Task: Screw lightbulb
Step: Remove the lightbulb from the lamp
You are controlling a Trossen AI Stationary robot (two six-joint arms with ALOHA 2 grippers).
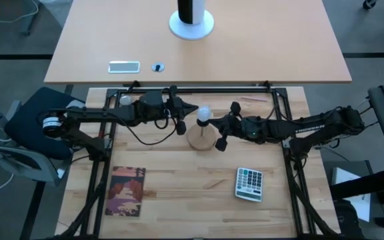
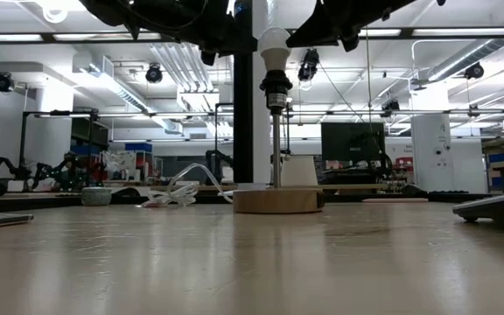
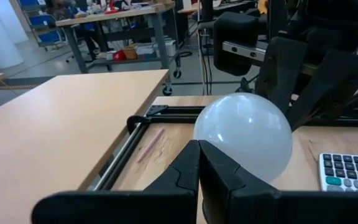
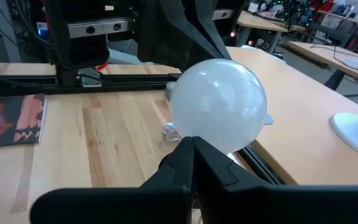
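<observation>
The frosted-white lightbulb (image 1: 204,113) stands upright in a dark socket (image 2: 276,84) on a thin rod that rises from a round wooden base (image 1: 202,139). My left gripper (image 1: 193,111) is shut, its tips at the bulb's left side; the bulb also shows in the left wrist view (image 3: 244,137), just past the shut tips (image 3: 199,163). My right gripper (image 1: 217,121) is shut, its tips at the bulb's right side; the bulb shows in the right wrist view (image 4: 217,104) just past the tips (image 4: 193,155). My left gripper has its shut fingertips (image 3: 188,165) level against the lower left side of the bulb's globe (image 3: 219,149); I cannot tell whether they touch it. My right gripper has its shut fingertips (image 4: 185,158) level at the lower right side of the globe (image 4: 207,142); I cannot tell whether they touch it.
A calculator (image 1: 249,183) lies at the near right and a patterned booklet (image 1: 126,191) at the near left. A black frame (image 1: 205,88) runs round the work area. A small grey object (image 1: 125,100) lies at the far left.
</observation>
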